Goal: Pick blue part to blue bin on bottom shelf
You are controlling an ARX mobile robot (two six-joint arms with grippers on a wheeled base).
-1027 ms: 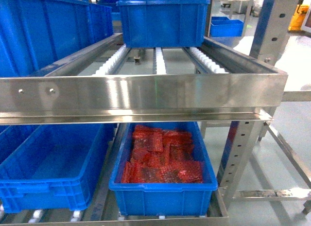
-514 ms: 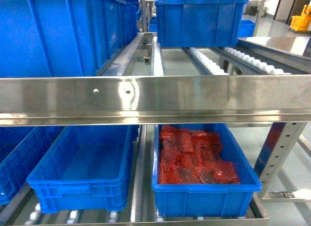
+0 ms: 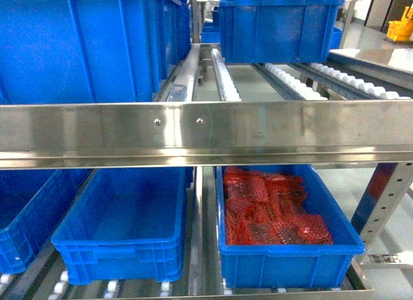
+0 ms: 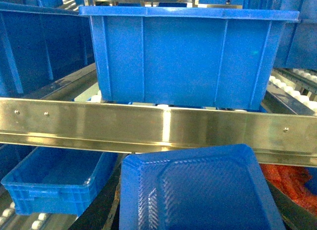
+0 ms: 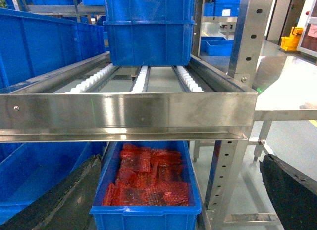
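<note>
Stainless racking fills every view, and a broad front rail (image 3: 206, 129) runs across above the bottom shelf (image 3: 205, 248).

On the left, the blue part (image 4: 198, 190), a shallow moulded tray, sits right under my left wrist camera, just short of that rail. It hides my left fingers, so I cannot tell how they stand, though the part is presumably in that grip. Below and to the left of it is the empty blue bin (image 3: 122, 216). To the right is a bin of red parts (image 3: 284, 261).

My right gripper (image 5: 179, 160) is spread wide and holds nothing.

I see two risks. The part could catch the rail on its way under, since the gap looks low. It could also end up among the red parts, because the two bins stand side by side.

Only the left wrist view shows the part. The head view shows both lower bins whole but neither arm. The right wrist view shows the rack's perforated upright (image 5: 247, 47) and the floor beyond it.
</note>
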